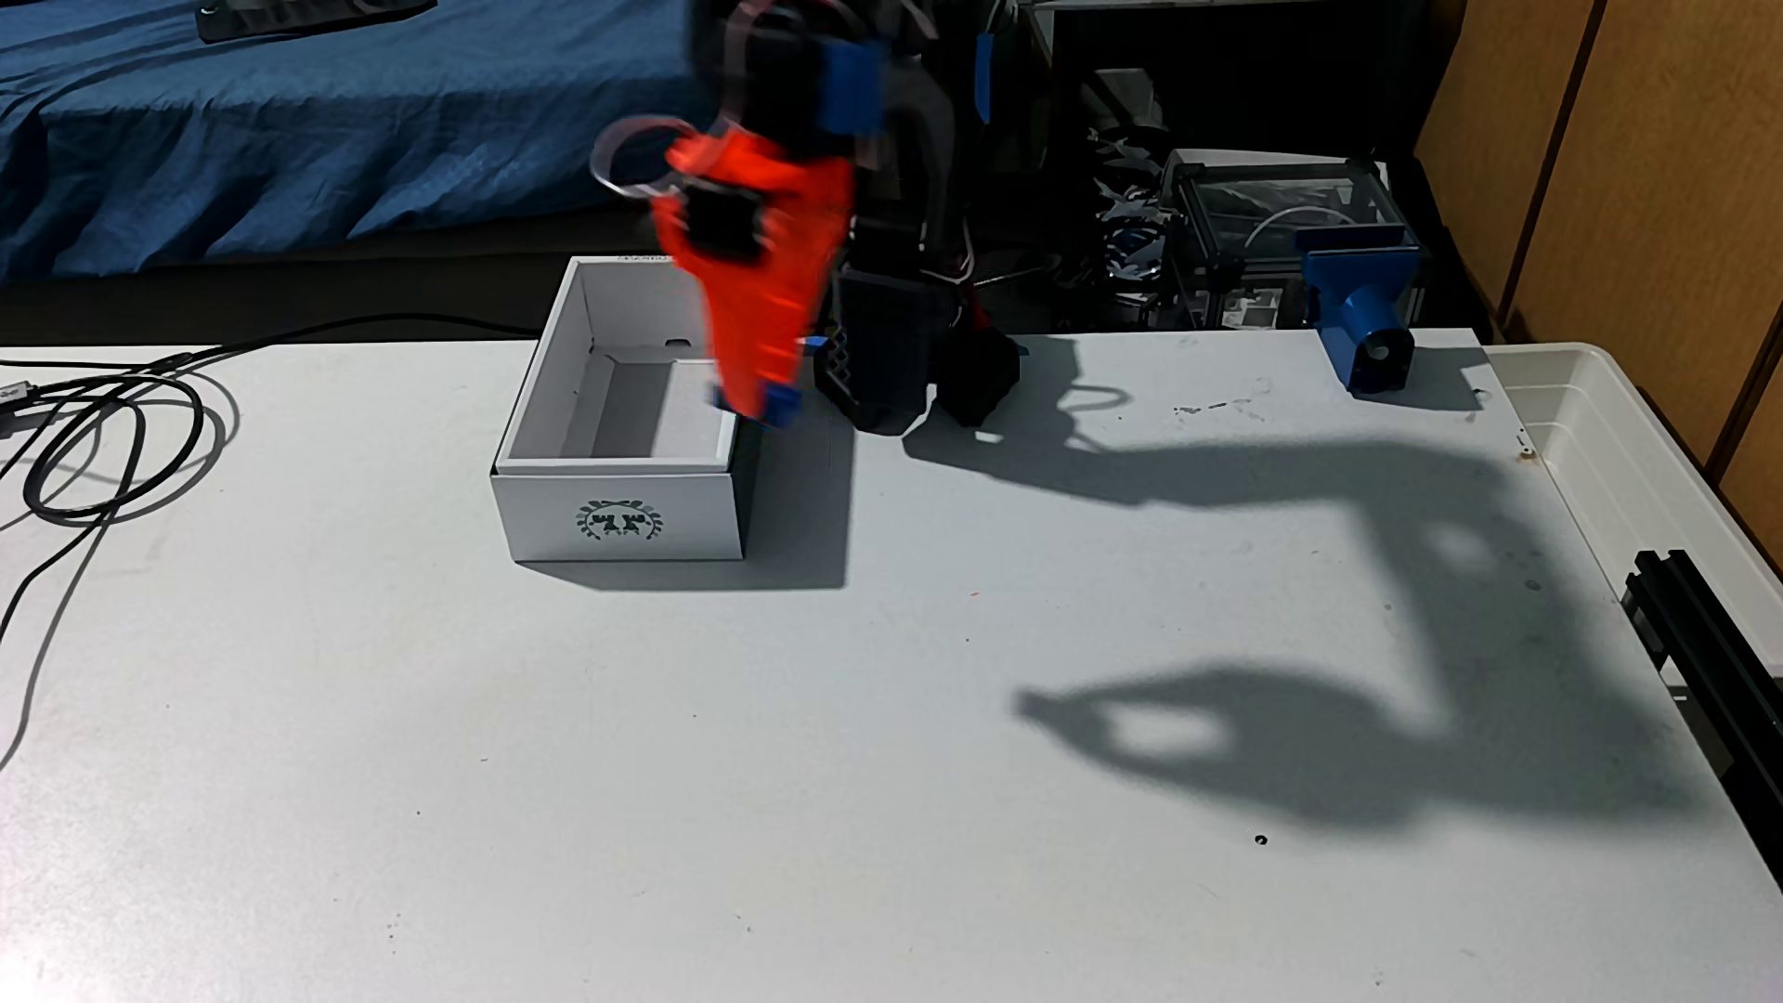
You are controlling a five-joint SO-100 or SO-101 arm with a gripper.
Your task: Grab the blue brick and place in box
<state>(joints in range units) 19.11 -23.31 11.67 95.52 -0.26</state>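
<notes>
Nearest in the fixed view, the white table (675, 820) is seen as a matt, faintly speckled surface, crossed on the right by the large dark shadow of the arm. On its left side a black cable (106, 453) is laid in loose loops. At the right edge a shallow translucent white plastic tray (1602, 424) is set, with a black ridged bar (1708, 637) beside it.

Further back, left of centre, the box (617, 521) is found: white cardboard, rectangular, tall-walled and open-topped, with a dark wreath-like emblem printed on the short side turned toward the camera. Its inside is seen as plain white card with a folded flap at the bottom.

Above the box's right wall the orange gripper (757, 405) is pointed downward, blurred, tapering to a narrow tip. At that tip the blue brick (780, 407) is seen, small and bright blue, apparently pinched between the jaws and held just above the right rim of the box; the studs cannot be made out through the blur. Behind it, the black base of the arm (878, 366) is set on the table's far edge.

At the far right of the table a blue clamp-like bracket (1365, 318) with a round dark hole is fixed. Beyond the table a bed covered in wrinkled blue cloth (289, 125) is seen, along with a clear-walled case (1283, 231) and wooden panels (1592, 145).
</notes>
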